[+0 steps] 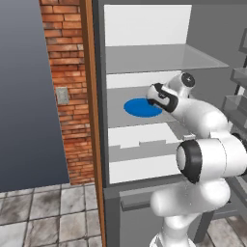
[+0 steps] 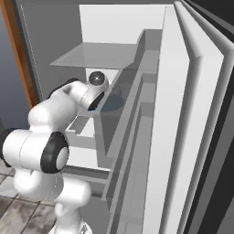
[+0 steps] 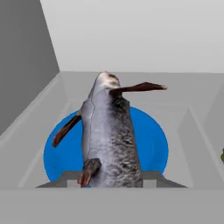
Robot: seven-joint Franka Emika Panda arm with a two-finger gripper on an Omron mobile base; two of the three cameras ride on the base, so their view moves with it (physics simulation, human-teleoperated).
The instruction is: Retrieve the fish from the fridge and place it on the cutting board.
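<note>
Jaws clamp the fish between them — its grey body stands above the blue plate on a fridge shelf.

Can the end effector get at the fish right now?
Yes. In the hand view the fish is already clamped between the jaws, above the blue plate, and the fridge stands open.
</note>
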